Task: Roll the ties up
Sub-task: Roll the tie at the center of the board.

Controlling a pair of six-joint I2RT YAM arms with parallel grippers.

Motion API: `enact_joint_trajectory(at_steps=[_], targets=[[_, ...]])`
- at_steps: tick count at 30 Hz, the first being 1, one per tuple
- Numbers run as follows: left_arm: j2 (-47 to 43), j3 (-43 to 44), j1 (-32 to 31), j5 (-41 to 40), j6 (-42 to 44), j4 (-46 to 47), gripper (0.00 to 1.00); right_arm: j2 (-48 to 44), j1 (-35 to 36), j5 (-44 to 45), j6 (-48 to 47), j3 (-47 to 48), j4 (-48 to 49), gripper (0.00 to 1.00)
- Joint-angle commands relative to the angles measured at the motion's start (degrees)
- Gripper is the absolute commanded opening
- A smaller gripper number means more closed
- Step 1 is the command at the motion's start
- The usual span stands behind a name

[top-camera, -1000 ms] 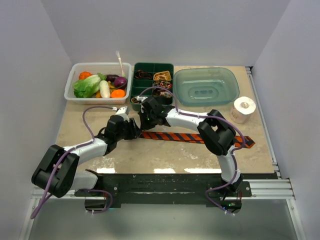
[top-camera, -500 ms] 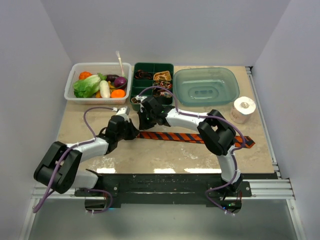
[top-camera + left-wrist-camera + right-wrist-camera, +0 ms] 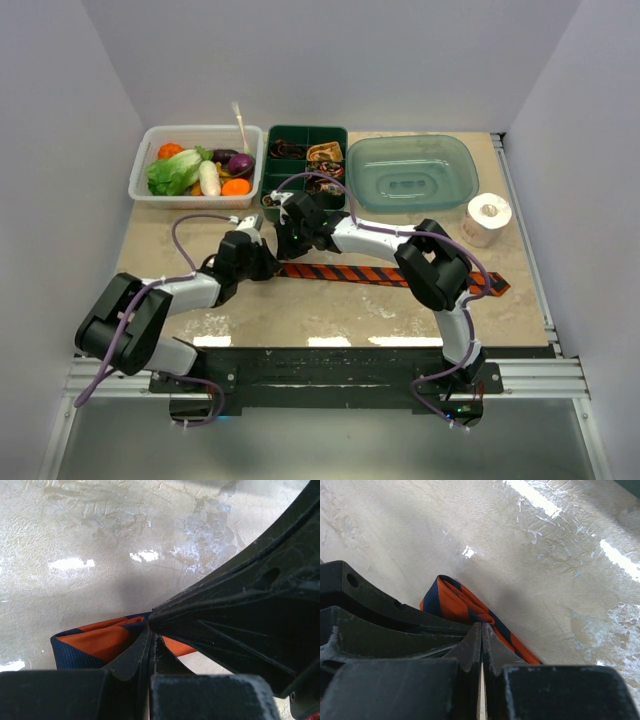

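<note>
The orange-and-black striped tie point(image 3: 390, 275) lies flat across the table, its pointed wide end at the right. Its narrow left end is folded over into a small loop, seen in the left wrist view point(image 3: 95, 642) and the right wrist view point(image 3: 445, 597). My left gripper point(image 3: 262, 262) point(image 3: 151, 630) is shut, its tips pinching that folded end. My right gripper point(image 3: 290, 243) point(image 3: 482, 626) is shut on the same end from the far side, almost touching the left one. Small coiled ties point(image 3: 325, 152) sit in the green tray.
A green compartment tray point(image 3: 268, 165) stands just behind the grippers. A clear bin of vegetables point(image 3: 140, 185) is at the back left, a teal tub point(image 3: 410, 170) at the back right. A white paper roll point(image 3: 488, 215) stands near the right edge.
Both grippers have stayed nearly in place at the tie's end. The left arm's elbow has swung in to the right.
</note>
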Motion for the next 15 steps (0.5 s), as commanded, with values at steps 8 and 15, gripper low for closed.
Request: enact_joint_trajectory(at_steps=[8, 15], targets=[[-12.5, 1.9, -0.1, -1.9, 1.0, -6.0, 0.19, -3.3, 0.0, -1.6, -0.6, 0.8, 3.4, 0.0], [-15.5, 2.9, 1.3, -5.0, 1.6, -12.2, 0.26, -1.2, 1.3, -3.3, -0.3, 2.1, 4.4, 0.0]])
